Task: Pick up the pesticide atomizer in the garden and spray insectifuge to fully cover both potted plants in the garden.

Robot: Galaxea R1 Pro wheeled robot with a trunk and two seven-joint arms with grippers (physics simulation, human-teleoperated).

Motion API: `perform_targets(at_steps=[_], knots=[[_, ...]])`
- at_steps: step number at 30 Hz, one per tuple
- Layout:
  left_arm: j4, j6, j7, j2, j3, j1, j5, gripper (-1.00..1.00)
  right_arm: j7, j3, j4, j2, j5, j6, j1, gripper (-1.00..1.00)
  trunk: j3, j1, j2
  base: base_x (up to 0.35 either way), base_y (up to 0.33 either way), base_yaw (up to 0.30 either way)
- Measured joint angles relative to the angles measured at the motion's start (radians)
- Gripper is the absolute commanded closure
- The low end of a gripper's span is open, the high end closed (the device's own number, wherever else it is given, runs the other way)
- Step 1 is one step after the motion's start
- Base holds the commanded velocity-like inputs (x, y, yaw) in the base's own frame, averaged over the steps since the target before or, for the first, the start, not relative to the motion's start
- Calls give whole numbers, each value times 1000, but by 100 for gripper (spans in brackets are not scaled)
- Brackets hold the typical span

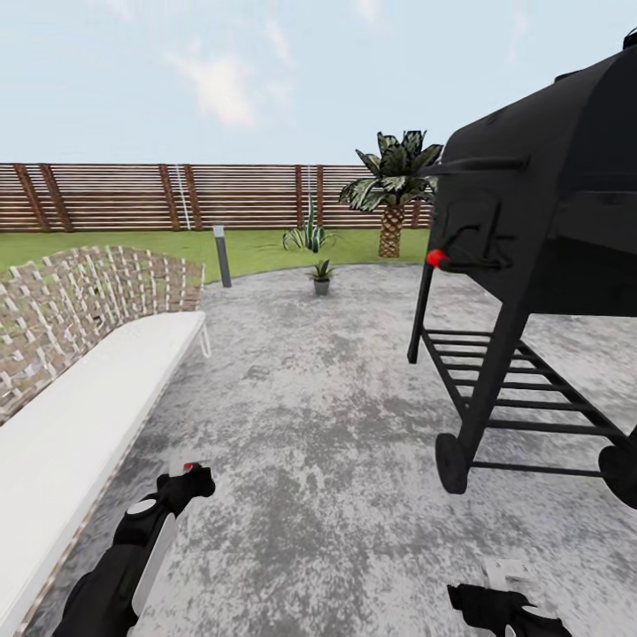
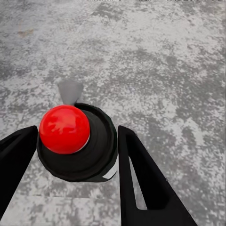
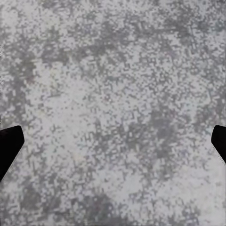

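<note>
Grey speckled patio (image 1: 318,425) underfoot, slatted fence (image 1: 133,196) across the back. Left gripper (image 1: 188,482) clamped on the pesticide atomizer (image 2: 82,155), red knob (image 2: 64,129) up, both fingers pressed to its dark body. Right gripper (image 3: 113,141) spread wide, holding nothing, hanging over bare stone. 1 potted plant (image 1: 321,268) well ahead at the patio edge, green rosette sitting in a small grey pot (image 1: 321,287). Risks from here: clipping the black grill (image 1: 531,221) close on the right during the approach, or spraying from too far off and leaving leaves uncovered. Could also mistake the striped agave (image 1: 308,235) behind for a target.
</note>
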Motion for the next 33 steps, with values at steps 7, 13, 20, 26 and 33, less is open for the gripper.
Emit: perform_targets(at_steps=[7,13,20,26,33], knots=[[0,0,0,0,0,0,1,100,-2,1,-1,0,1,0,0,-100,4,0,0,244,0,0],[0,0,0,0,0,0,0,100,-3,0,-1,0,8,0,0,-100,12,0,0,244,0,0],[0,0,0,0,0,0,1,100,-2,-1,0,0,7,0,0,-100,15,0,0,233,23,0],[0,0,0,0,0,0,1,100,-1,-1,1,0,8,0,0,-100,15,0,0,189,120,0],[0,1,0,0,0,0,1,100,-1,-1,1,0,8,0,0,-100,15,0,0,166,131,0]])
